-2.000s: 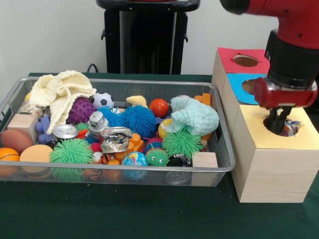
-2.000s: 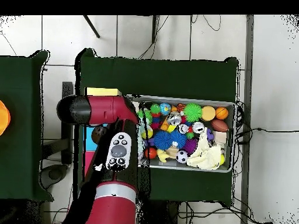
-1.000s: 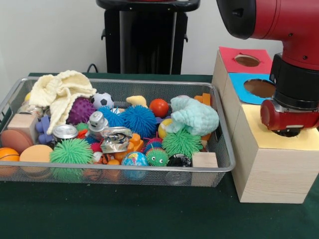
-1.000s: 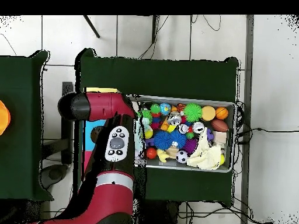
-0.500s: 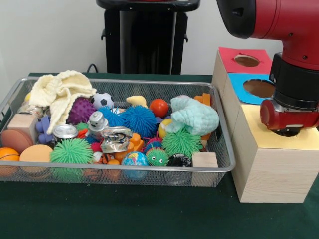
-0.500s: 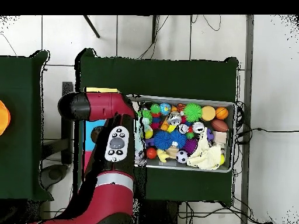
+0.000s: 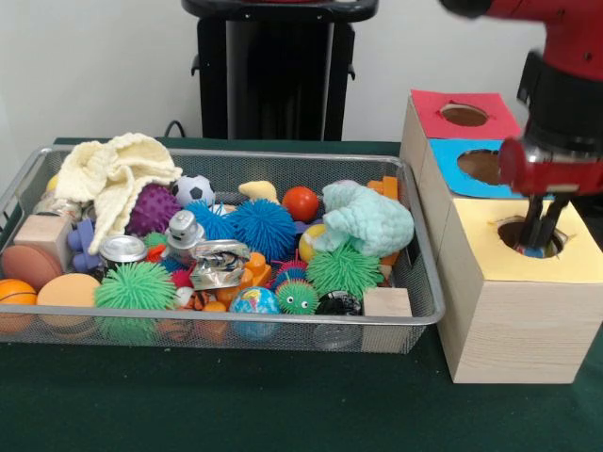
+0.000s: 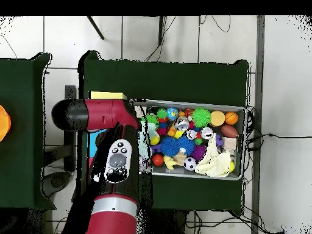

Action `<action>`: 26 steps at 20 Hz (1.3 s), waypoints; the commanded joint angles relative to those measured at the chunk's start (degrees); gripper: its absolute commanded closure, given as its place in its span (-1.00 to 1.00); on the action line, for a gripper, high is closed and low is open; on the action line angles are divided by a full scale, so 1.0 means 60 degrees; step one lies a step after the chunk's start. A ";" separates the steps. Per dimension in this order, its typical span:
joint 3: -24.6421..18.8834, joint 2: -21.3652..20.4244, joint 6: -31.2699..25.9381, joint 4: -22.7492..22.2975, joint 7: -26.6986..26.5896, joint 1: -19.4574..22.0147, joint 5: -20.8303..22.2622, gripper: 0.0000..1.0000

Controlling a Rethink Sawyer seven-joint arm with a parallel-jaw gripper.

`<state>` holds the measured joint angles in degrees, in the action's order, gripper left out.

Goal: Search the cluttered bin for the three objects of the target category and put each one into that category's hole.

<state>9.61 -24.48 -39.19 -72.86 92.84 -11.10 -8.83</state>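
The wire mesh bin (image 7: 236, 321) is packed with toys; it also shows in the overhead view (image 8: 183, 103). No polka-dot cloth is visible. Two soft knit pieces lie in the bin: a cream one (image 7: 111, 172) at its back left, also in the overhead view (image 8: 213, 162), and a mint one (image 7: 369, 218) at its right. My gripper (image 7: 539, 240) hangs over the round hole (image 7: 556, 245) in the pale yellow box top (image 7: 495, 262), tips just inside it, closed on a small blue-and-red item. In the overhead view the arm (image 8: 116, 140) hides the gripper.
A blue-topped box (image 7: 454, 162) and a red-topped box (image 7: 435, 102) stand behind the yellow one. The bin holds spiky balls (image 7: 261, 226), a crushed can (image 7: 219, 263), small sports balls, wooden blocks (image 7: 387, 302) and a globe ball (image 7: 253, 302). The pedestal (image 7: 278, 71) stands behind.
My gripper has risen from low against the yellow box's hole, so its fingers now show above the hole. The bin's contents have not moved.
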 commanded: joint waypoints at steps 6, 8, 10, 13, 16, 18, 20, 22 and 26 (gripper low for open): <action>-0.0239 -0.1978 -0.2784 -0.1025 0.1031 0.0108 0.0093 1.00; -0.0298 -0.1970 -0.2674 -0.1095 0.1031 0.0184 0.0117 1.00; -0.0309 -0.2012 -0.2727 -0.1069 0.0956 0.0265 0.0177 1.00; -0.0344 -0.2001 -0.2704 -0.1045 0.0847 0.0390 0.0252 1.00; -0.0406 -0.1926 -0.2404 -0.1116 0.0556 0.0666 0.0365 1.00; -0.0485 -0.1897 -0.2298 -0.1131 0.0112 0.0980 0.0498 1.00; -0.0566 -0.1887 -0.2210 -0.1142 -0.0444 0.1341 0.0692 1.00; -0.0702 -0.1850 -0.2044 -0.1207 -0.0914 0.1705 0.0846 1.00; -0.1051 -0.1788 -0.1603 -0.1379 -0.1396 0.2252 0.1148 1.00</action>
<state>9.16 -37.35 -50.86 -73.26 92.84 -2.97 -6.44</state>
